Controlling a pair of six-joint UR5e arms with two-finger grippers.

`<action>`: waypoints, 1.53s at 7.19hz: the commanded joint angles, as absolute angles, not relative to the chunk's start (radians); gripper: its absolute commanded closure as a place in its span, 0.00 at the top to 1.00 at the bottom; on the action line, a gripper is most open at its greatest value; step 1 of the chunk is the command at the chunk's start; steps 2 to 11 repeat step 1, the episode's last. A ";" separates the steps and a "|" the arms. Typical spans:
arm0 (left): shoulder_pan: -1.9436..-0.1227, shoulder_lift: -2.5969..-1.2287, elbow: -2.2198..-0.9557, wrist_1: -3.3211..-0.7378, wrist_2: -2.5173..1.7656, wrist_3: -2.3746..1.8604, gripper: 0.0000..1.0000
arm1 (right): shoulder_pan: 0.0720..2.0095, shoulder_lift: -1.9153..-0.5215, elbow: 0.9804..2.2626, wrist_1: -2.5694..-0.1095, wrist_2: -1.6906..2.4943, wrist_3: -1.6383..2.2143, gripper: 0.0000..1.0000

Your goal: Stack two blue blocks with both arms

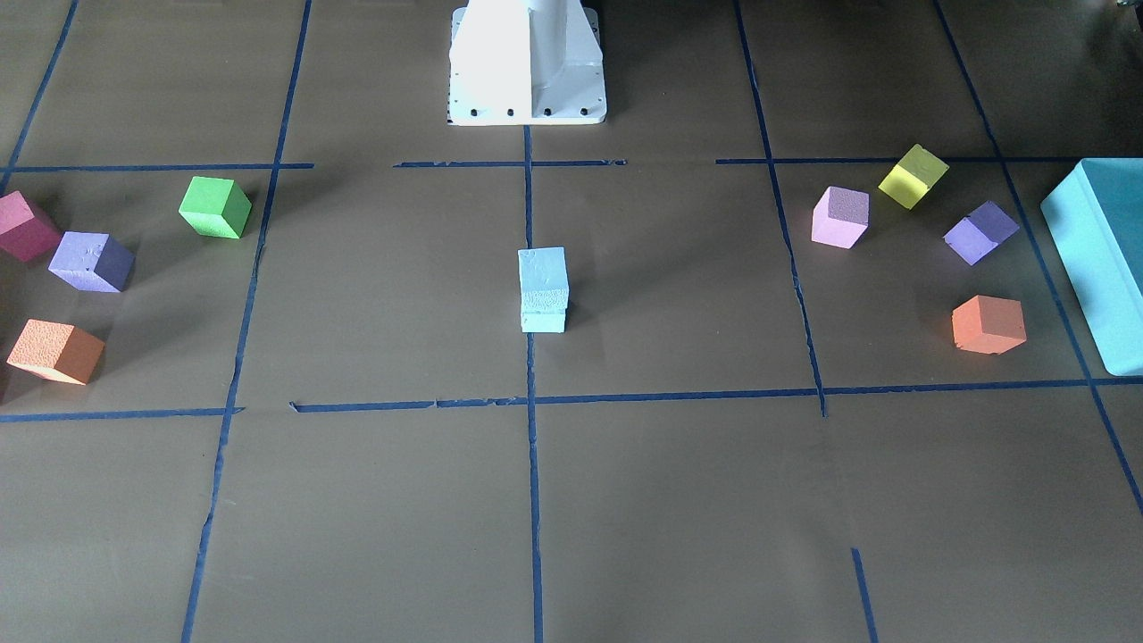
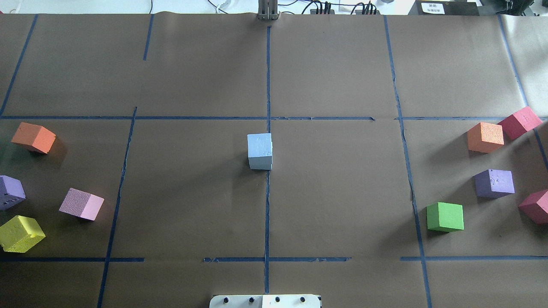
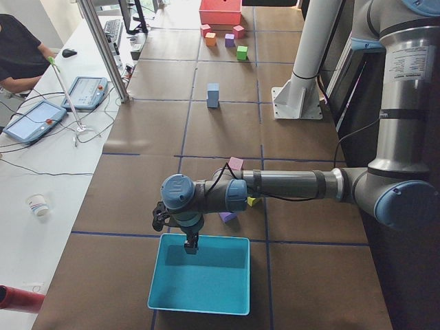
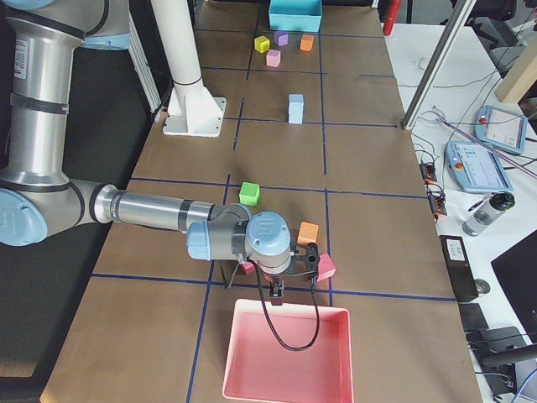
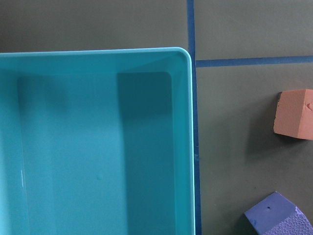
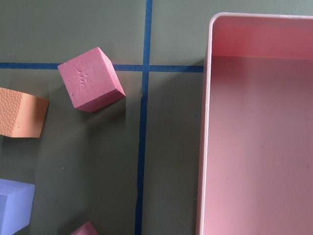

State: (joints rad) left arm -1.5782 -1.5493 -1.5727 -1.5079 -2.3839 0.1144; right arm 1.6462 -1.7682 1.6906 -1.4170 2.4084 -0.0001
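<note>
The two sky-blue blocks stand stacked, the upper block [image 1: 543, 275] on the lower one [image 1: 543, 321], on the centre tape line. The stack also shows in the overhead view [image 2: 260, 147] and both side views [image 3: 213, 95] [image 4: 295, 108]. No gripper touches it. My left gripper [image 3: 191, 246] hangs over the near rim of the teal box [image 3: 199, 275], far from the stack. My right gripper [image 4: 277, 291] hangs over the near rim of the pink tray [image 4: 289, 353]. I cannot tell whether either gripper is open or shut; the wrist views show no fingers.
Loose cubes lie at both table ends: green [image 2: 445, 217], orange [image 2: 485, 137], purple [image 2: 494, 183] and crimson [image 2: 519, 122] on my right; orange [image 2: 33, 137], pink [image 2: 81, 204], yellow [image 2: 21, 233] and purple [image 2: 10, 191] on my left. The white pedestal [image 1: 527, 62] stands behind the stack.
</note>
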 commanded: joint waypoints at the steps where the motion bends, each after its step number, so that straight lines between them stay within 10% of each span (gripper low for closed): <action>1: -1.578 -1.549 -1.569 -1.508 -2.384 0.115 1.00 | 1.646 -1.775 1.695 -1.410 2.407 0.005 1.00; 11: -1.578 -1.549 -1.569 -1.508 -2.384 0.115 1.00 | 1.646 -1.775 1.695 -1.410 2.407 0.005 1.00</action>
